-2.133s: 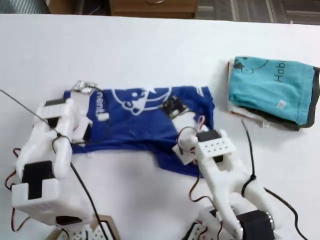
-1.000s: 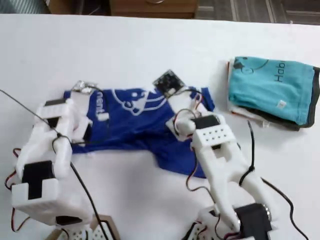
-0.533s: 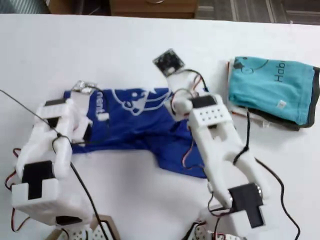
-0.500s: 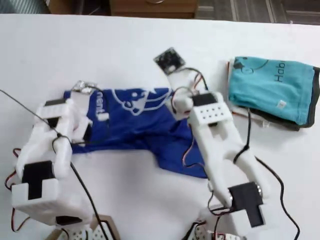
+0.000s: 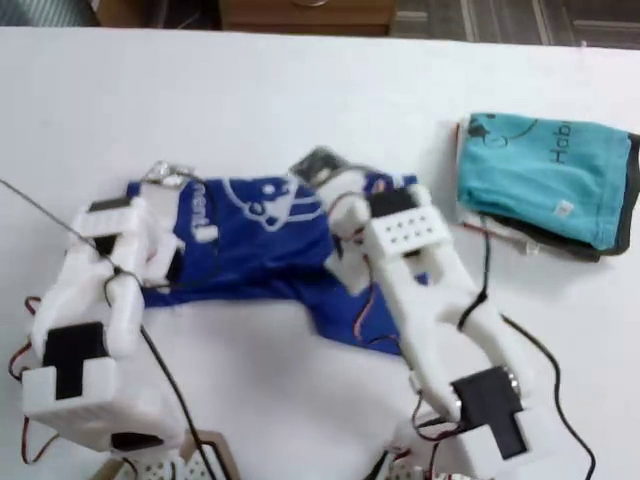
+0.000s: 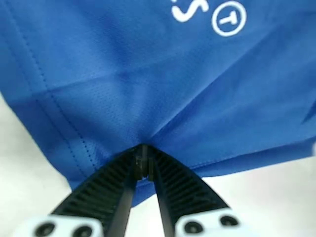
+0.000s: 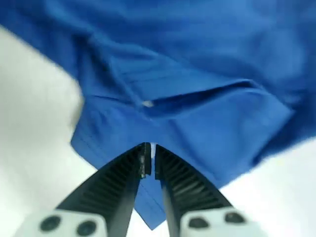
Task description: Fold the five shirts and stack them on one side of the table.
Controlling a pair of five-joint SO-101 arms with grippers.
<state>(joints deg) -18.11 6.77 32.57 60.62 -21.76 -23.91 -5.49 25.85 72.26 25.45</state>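
Observation:
A blue shirt [image 5: 255,235] with white print lies crumpled across the middle of the white table [image 5: 300,80]. My left gripper [image 5: 176,262] sits at the shirt's left end, and the left wrist view has its fingers [image 6: 142,165] shut on a pinch of the blue shirt [image 6: 148,74] near a hem. My right gripper [image 5: 338,240] hangs over the shirt's right half. Its fingers [image 7: 148,160] are nearly shut with nothing between them, above the blue shirt [image 7: 197,59], which lies in folds on the table.
A stack of folded shirts [image 5: 545,175], teal on top with dark and white ones under it, rests at the right side of the table. Cables trail from both arms near the front edge. A wooden cabinet [image 5: 305,15] stands beyond the far edge.
The right arm moved toward the far side, then swung left over the shirt. The left arm stayed still.

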